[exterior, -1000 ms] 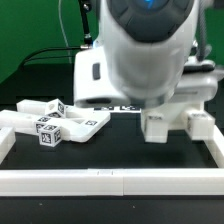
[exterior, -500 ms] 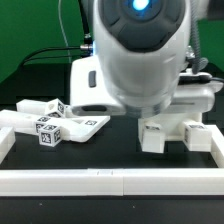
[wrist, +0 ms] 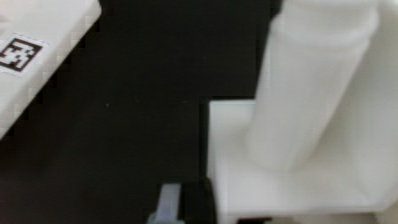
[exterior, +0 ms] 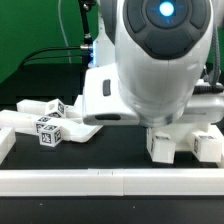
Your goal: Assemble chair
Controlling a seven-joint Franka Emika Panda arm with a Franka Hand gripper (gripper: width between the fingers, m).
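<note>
The arm's big white wrist (exterior: 160, 60) fills the exterior view and hides my gripper there. Below it hangs a white blocky chair piece (exterior: 180, 142) with two stubby ends, just above the black table. In the wrist view this piece (wrist: 311, 120) fills one side. One grey fingertip (wrist: 173, 205) lies against its edge and the other is hidden behind it. My gripper (wrist: 231, 212) looks shut on this piece. More white tagged chair pieces (exterior: 50, 125) lie in a loose group at the exterior view's left. One tagged piece (wrist: 32, 55) shows in the wrist view.
A long white border rail (exterior: 110, 182) runs along the table's front edge and another (exterior: 8, 140) along the exterior view's left. A white box-like base (exterior: 100, 95) stands behind the arm. A green backdrop is at the back left.
The arm has moved toward the camera and to the exterior view's right. The white chair piece under it moved along with it.
</note>
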